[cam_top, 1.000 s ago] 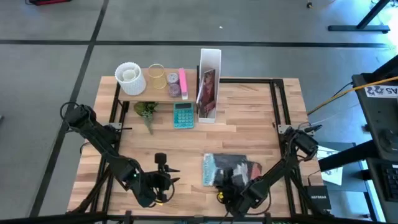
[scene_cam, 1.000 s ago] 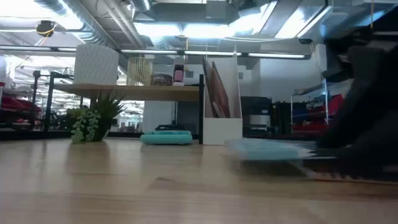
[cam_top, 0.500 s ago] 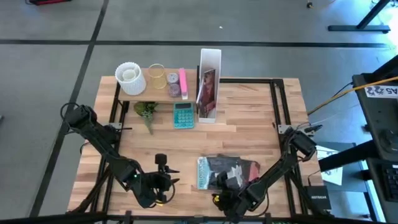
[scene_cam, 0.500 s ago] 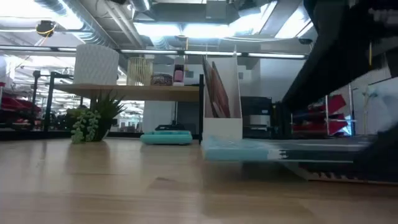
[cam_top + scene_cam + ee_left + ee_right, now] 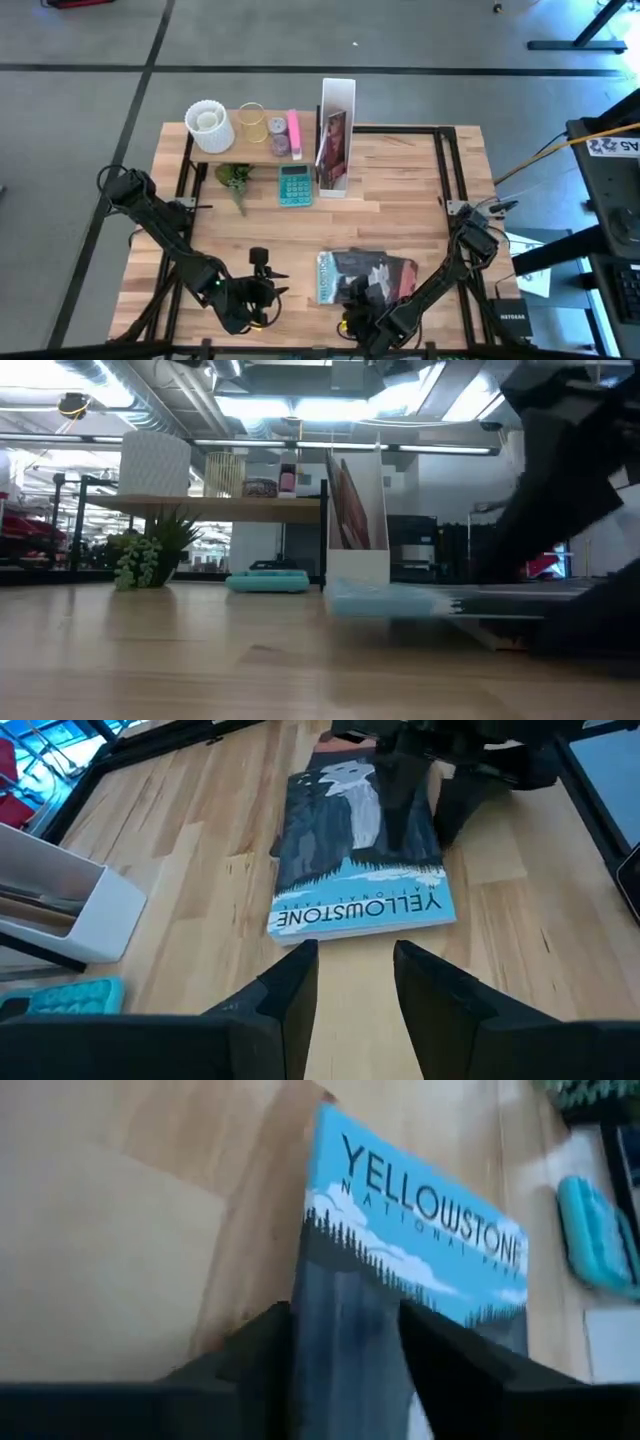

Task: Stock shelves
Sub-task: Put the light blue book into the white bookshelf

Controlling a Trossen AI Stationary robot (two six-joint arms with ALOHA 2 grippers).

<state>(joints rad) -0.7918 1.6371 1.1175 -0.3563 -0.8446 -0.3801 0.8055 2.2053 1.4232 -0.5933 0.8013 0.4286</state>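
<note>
High view shows the book (image 5: 365, 276) now slid a little leftward across the bench (image 5: 400, 200) compared with a second ago, lying flat near the front edge. The right gripper (image 5: 345, 1345) straddles its near edge, fingers apart and not yet clamped. The left gripper (image 5: 355, 985) waits open beside it. The white file box (image 5: 336, 140) and the shelf (image 5: 250, 145) stand well apart from the book, so lifting comes next.

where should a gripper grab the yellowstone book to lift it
Grip the Yellowstone book by a thin edge, coming in low from the table's front. It lies flat on another book, so only edges offer purchase. The right gripper is already at its near edge.
</note>
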